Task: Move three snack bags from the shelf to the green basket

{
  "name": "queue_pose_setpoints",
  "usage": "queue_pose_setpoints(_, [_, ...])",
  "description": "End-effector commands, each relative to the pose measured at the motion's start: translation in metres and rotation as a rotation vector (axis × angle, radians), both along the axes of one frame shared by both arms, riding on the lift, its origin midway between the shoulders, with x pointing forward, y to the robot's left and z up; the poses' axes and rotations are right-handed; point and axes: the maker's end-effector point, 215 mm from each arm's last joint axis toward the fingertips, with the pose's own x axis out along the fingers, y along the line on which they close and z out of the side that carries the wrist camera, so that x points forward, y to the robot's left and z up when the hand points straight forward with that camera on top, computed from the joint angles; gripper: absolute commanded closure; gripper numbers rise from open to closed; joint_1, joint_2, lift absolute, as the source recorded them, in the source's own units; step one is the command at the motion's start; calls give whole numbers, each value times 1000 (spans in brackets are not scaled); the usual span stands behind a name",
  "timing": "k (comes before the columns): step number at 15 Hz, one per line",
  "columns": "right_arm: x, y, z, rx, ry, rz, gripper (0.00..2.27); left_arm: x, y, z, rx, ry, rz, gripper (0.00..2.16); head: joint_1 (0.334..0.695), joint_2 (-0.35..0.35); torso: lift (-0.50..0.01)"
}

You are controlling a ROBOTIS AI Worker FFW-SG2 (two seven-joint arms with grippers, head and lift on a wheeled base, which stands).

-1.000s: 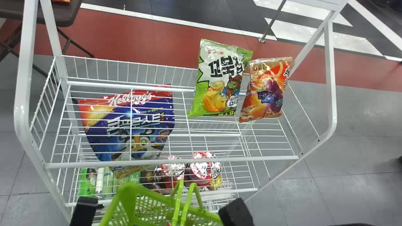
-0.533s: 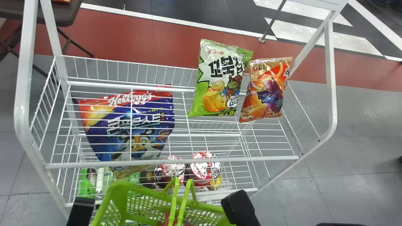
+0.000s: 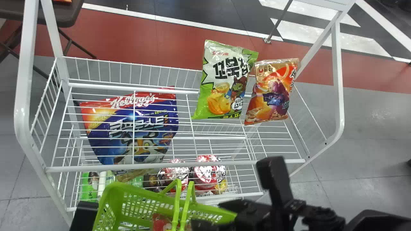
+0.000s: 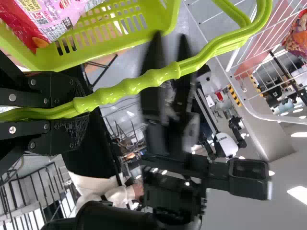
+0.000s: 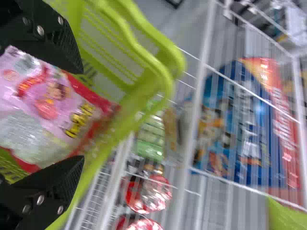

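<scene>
On the upper wire shelf [image 3: 218,163], a green-and-white snack bag [image 3: 224,80] and an orange one [image 3: 273,91] stand side by side at the right. The green basket [image 3: 141,199] is in front, below, holding a pink-and-red bag [image 3: 161,222] [image 5: 43,103]. My left gripper [image 3: 84,215] is at the basket's left; its wrist view shows the left gripper [image 4: 60,112] closed around the basket's handles [image 4: 139,81]. My right gripper [image 3: 208,213] is over the basket's right part, fingers apart; in its wrist view the pink bag shows between the open fingers.
A large blue-and-red cereal bag [image 3: 138,128] stands at the shelf's left. Red-lidded cups [image 3: 205,173] and green packs [image 3: 89,186] sit on a lower shelf. White frame posts [image 3: 24,96] rise at the sides. A dark table [image 3: 61,14] is at the back left.
My right arm has come farther into the head view, its gripper now across the basket's right part. The basket has shifted slightly left and forward. The bags on the shelf have not moved.
</scene>
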Motion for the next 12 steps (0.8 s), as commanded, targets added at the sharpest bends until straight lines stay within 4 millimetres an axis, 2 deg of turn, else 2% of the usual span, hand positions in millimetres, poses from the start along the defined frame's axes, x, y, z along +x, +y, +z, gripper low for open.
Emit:
queue_pose_setpoints(1, [70,-32,41,55,-229,-90,97,0,-1,0,-2,-3,-1,2040,695,-350,-43])
queue_pose_setpoints(2, [102,-47,60,82,-338,-119,93,-1,-2,-1,-1,1,-1,2037,695,-350,-43])
queue_pose_setpoints(4, [149,-74,96,104,-534,-162,80,-1,-3,-3,5,1,-4,2037,695,-350,-43])
queue_pose_setpoints(5, [168,-88,106,89,-598,-185,76,-2,-4,-3,4,3,-5,2037,695,-350,-43])
queue_pose_setpoints(9, [218,-143,108,-31,-692,-292,83,-3,-3,-5,9,7,-7,2037,695,-350,-43])
queue_pose_setpoints(12, [231,-185,114,-127,-782,-403,93,-2,-2,-10,13,12,-2,2040,695,-350,-43])
